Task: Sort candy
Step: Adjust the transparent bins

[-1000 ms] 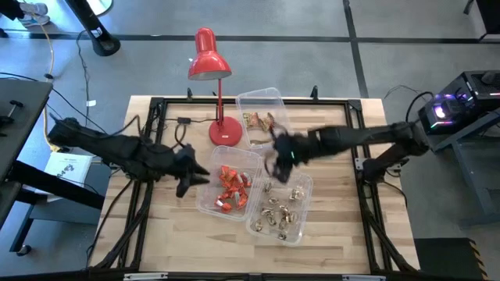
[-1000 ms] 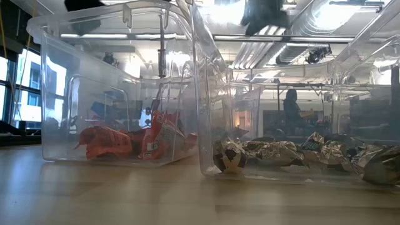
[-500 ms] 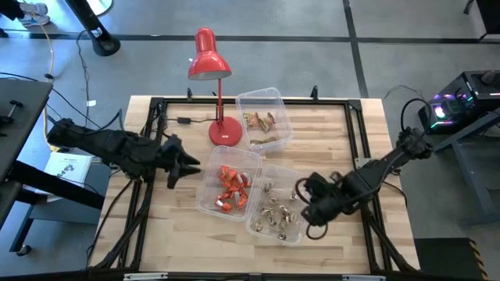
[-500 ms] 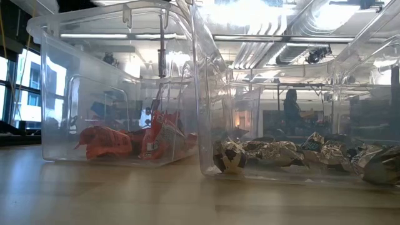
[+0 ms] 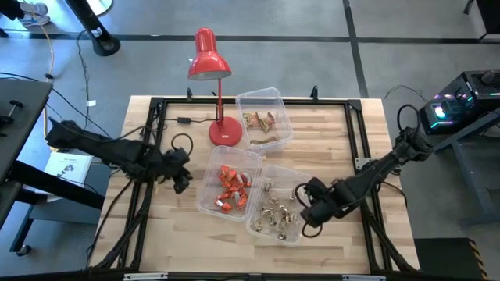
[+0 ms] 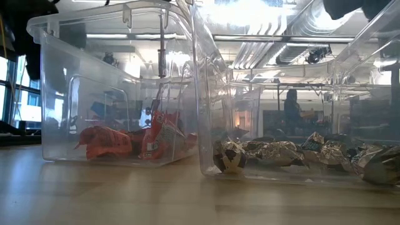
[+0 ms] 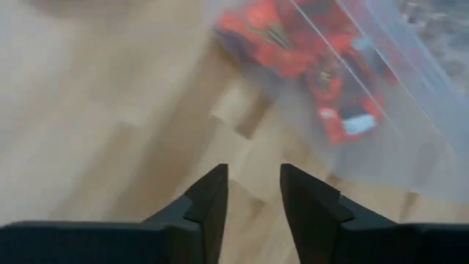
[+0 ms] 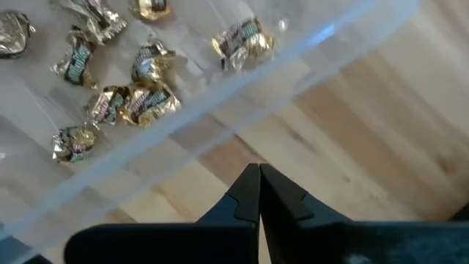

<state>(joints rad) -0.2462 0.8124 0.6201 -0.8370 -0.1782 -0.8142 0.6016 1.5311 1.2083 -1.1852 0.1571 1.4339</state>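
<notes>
Right gripper fingers pressed together, empty, gold candy in tub just ahead. Left gripper slightly parted, empty, red candy in tub ahead.

Three clear plastic tubs are sitting on one wooden table: the tub nearest the lamp, the middle tub and the tub nearest the right arm. One red desk lamp is standing beside them. The candy is lying in three sorted groups: a few brown-orange sweets, roughly half a dozen red-orange sweets heaped too closely for an exact count, and about a dozen gold-silver sweets, about nine of them showing in the right wrist view. Two dark arms are reaching over the table, each carrying one gripper: the left gripper and the right gripper
</notes>
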